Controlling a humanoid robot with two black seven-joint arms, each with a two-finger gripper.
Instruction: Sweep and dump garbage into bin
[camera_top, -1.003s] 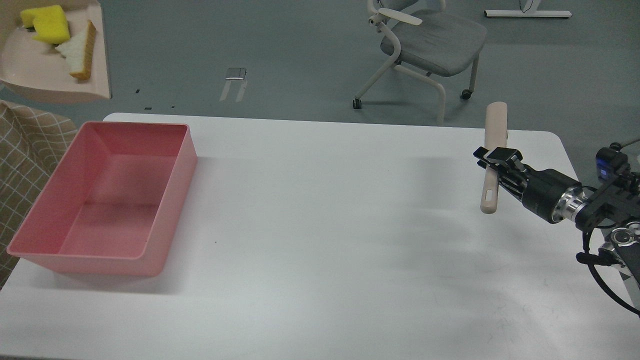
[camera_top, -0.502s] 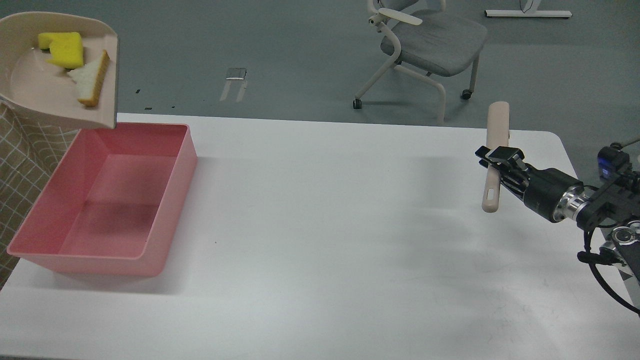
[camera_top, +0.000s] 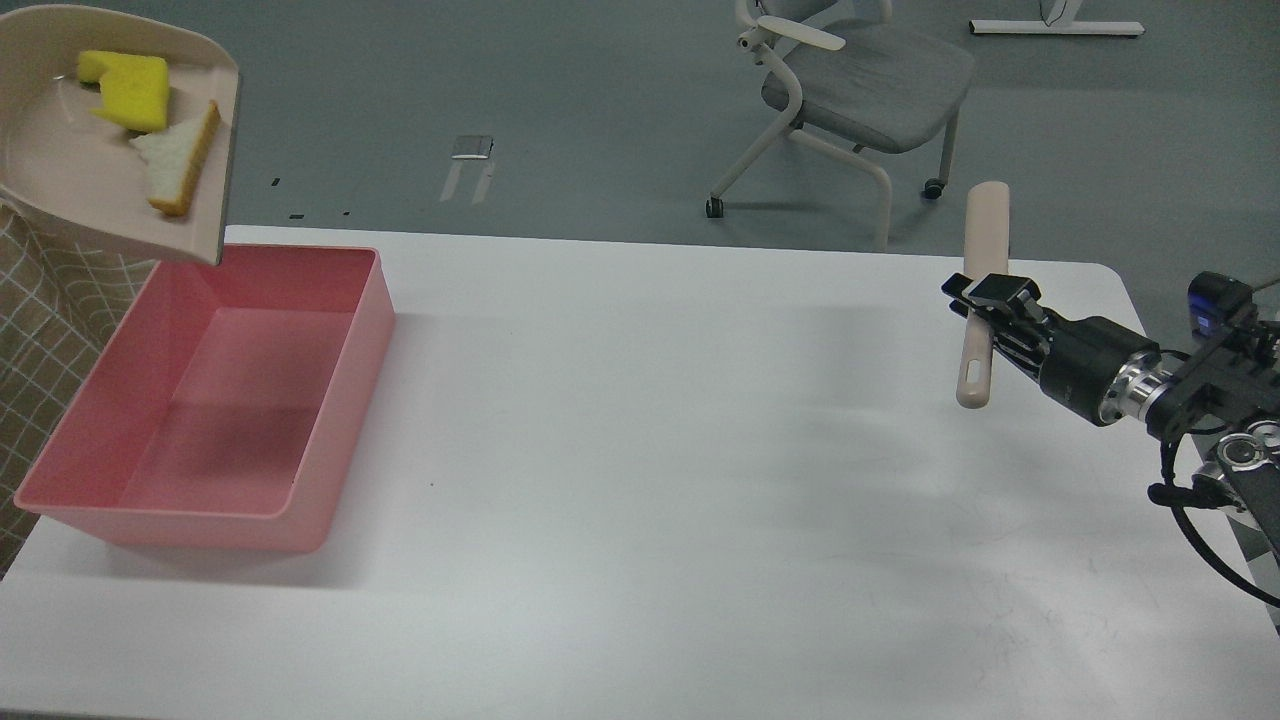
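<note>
The yellow notched sponge block (camera_top: 130, 88) and the triangular half-slice of bread (camera_top: 178, 160) lie in a beige dustpan (camera_top: 60, 190) that hangs in the air at the top left, its front edge over the far left corner of the pink bin (camera_top: 340, 400). The bin stands empty on the left of the white table (camera_top: 650, 450). My left gripper is out of view. My right gripper (camera_top: 985, 300) is at the right, above the table's far right part, shut on a beige brush handle (camera_top: 985, 230) that stands nearly upright.
A grey wheeled chair (camera_top: 850, 90) stands on the floor beyond the table. A checked beige cloth (camera_top: 40, 300) lies left of the bin. My right arm (camera_top: 1180, 400) comes in over the table's right edge.
The dustpan with the sponge and bread has moved right and down until its edge is over the bin's far left corner. My right gripper has risen slightly with the handle.
</note>
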